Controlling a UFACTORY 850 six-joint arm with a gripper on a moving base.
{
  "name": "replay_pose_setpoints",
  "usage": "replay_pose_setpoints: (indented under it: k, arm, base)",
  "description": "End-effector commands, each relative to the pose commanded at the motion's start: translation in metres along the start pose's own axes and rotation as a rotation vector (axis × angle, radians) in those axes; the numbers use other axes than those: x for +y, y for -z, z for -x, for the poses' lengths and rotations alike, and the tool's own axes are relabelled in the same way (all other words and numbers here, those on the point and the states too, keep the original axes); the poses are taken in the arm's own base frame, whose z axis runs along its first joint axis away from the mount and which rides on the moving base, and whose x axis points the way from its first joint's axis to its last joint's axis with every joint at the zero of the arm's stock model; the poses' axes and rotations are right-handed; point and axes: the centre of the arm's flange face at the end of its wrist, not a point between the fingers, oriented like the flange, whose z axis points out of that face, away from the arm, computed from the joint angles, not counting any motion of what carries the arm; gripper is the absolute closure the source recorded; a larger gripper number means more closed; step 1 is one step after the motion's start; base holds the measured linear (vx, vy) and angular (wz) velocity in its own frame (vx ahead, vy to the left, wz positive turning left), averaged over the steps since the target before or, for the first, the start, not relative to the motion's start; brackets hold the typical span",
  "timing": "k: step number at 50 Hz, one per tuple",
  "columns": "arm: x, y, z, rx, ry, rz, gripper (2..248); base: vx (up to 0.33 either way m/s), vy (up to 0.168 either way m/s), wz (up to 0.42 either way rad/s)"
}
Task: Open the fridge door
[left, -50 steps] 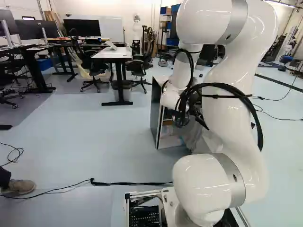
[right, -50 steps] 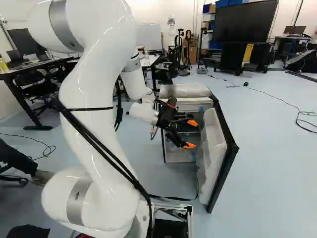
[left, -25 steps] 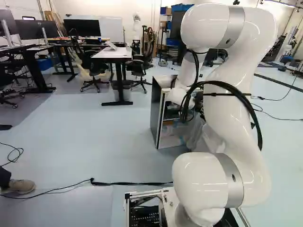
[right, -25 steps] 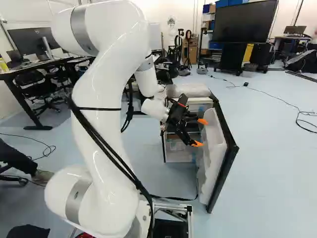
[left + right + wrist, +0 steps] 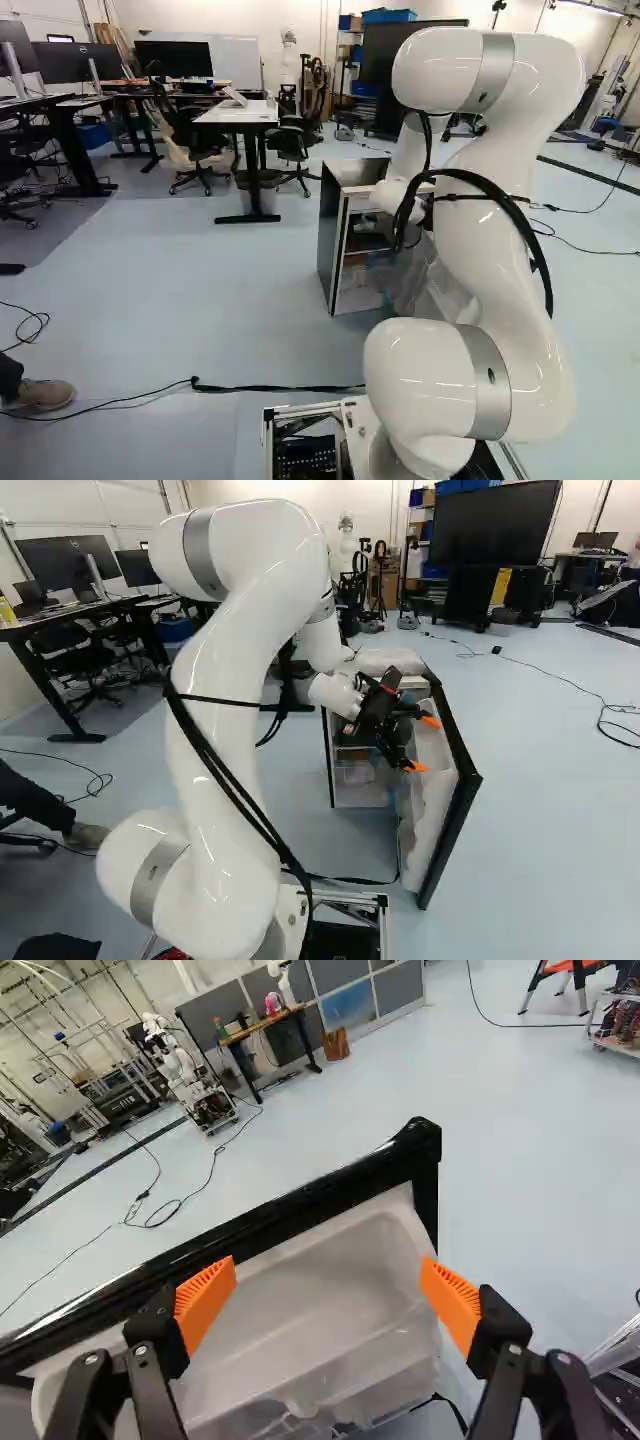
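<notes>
This is a robotics lab, with another robot (image 5: pixel 182 1066), a desk (image 5: pixel 235 114), a monitor (image 5: pixel 175 59) and cables (image 5: pixel 545 1026) across the floor (image 5: pixel 530 1110)

Fridge (image 5: pixel 328 235) ahead of base (image 5: pixel 357 415), door (image 5: pixel 433 815) on its right. Desk (image 5: pixel 237 114) beyond, to the left, between 2 chairs (image 5: pixel 293 143).

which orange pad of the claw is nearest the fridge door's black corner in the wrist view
The orange pad at the end of the fridge door, partly against the floor; the other pad shows wholly against the door.

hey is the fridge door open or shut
Open: the door stands swung out from the fridge, its white inner side in view.
</notes>
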Motion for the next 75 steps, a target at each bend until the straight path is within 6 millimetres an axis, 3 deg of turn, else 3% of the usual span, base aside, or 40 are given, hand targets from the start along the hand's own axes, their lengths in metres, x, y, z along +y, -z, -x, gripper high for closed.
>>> replay_pose_setpoints:
  k: [39, 54, 75]
  arm:
    - [-0.059, -0.064, -0.007, 0.035, -0.130, 0.070, 3]
    - [-0.056, -0.062, -0.008, 0.035, -0.120, 0.060, 3]
    - [-0.026, -0.031, -0.010, 0.022, 0.000, -0.072, 3]
  base:
    - [0.000, 0.000, 0.000]
    - [0.000, 0.000, 0.000]
    - [0.000, 0.000, 0.000]
